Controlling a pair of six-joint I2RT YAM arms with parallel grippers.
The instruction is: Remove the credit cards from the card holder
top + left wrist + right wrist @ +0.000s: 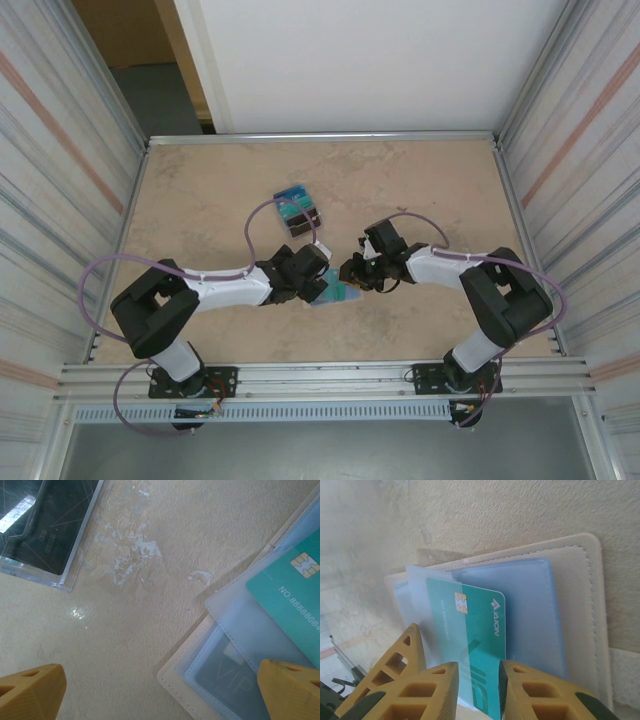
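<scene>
Beige, faintly gritty tabletop [200, 190], fenced by ribbed metal panels [60, 160].

Jaws of the right gripper [479, 669] stand narrow, with a slim gap between the yellow, lattice-moulded fingers [540, 695]. The teal card [480, 620] lies in line with that gap. Contact with it cannot be told.

Jaws of the left gripper [160, 670] stand wide and hold nothing.

The card holder [580, 580] lies open and flat between the two grippers, front-centre on the tabletop. It is beige, with a stitched rim, rounded corners and glossy pale-blue sleeves [525, 605].

The teal card is thin and rigid and sits partly clear of its sleeve, chip and printed number showing. A grey card [230, 672] sits in another pocket.

Step judged: drawing out the teal card. The next move calls for a firm pinch on its free edge and a pull along the sleeve, with the left jaws pinning the holder.

A small pile of cards [297, 210] rests well apart, farther back.
</scene>
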